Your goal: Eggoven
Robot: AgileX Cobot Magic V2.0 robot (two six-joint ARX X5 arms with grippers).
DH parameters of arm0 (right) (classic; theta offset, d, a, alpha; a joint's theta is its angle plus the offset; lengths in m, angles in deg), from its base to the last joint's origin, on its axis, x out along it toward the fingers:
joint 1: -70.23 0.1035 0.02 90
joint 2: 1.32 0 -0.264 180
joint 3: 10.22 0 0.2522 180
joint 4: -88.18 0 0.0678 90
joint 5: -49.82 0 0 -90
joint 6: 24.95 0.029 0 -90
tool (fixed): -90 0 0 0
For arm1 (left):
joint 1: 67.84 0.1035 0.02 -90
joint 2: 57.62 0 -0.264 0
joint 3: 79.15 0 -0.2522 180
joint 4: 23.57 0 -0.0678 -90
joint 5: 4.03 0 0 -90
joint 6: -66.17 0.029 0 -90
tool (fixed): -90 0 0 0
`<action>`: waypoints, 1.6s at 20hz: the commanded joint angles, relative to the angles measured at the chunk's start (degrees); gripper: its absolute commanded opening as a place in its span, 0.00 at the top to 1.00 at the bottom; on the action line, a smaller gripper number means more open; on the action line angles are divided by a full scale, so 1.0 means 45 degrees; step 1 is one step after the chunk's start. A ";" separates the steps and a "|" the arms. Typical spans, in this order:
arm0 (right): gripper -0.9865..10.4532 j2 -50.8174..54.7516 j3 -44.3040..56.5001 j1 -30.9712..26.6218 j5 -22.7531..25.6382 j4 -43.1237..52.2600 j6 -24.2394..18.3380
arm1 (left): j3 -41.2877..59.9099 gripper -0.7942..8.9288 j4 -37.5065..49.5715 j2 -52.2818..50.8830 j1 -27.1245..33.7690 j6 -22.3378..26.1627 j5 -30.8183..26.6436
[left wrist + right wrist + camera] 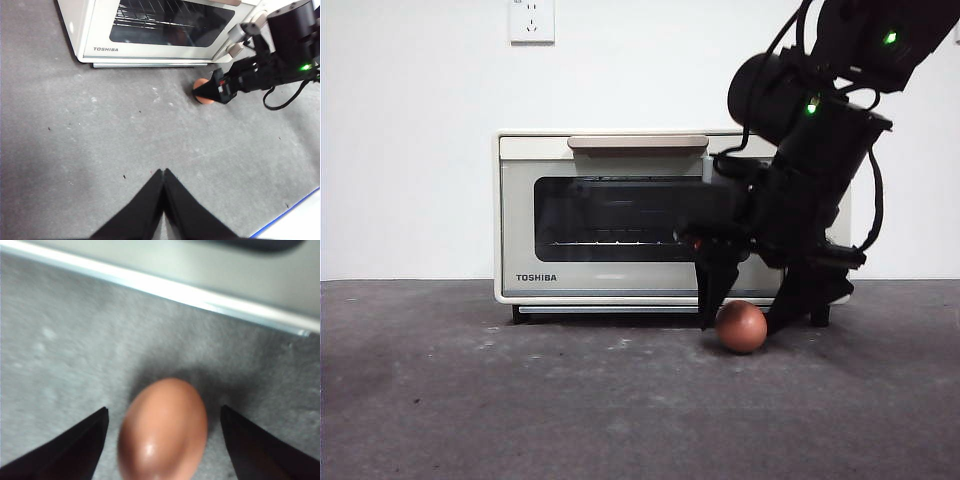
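Observation:
A reddish-brown egg [741,327] lies on the grey table just in front of the cream TOSHIBA toaster oven [610,215], whose door is shut. My right gripper [743,318] is down at the table with its jaws open, one on each side of the egg and apart from it; the right wrist view shows the egg [164,430] between the gripper [164,440]. My left gripper [163,175] is shut and empty, held above bare table away from the oven [150,30]. The left wrist view also shows the egg [204,92] partly hidden by the right gripper.
The oven's tan handle [637,142] runs along the top of its door. A white wall with a socket [531,20] stands behind. The table's blue-lined edge [290,210] shows in the left wrist view.

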 commanded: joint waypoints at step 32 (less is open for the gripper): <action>0.91 1.0161 -0.0238 0.1078 0.0097 -0.5464 -0.0976 | -0.4585 0.91 0.7708 0.9598 -0.4473 -0.0763 -0.2210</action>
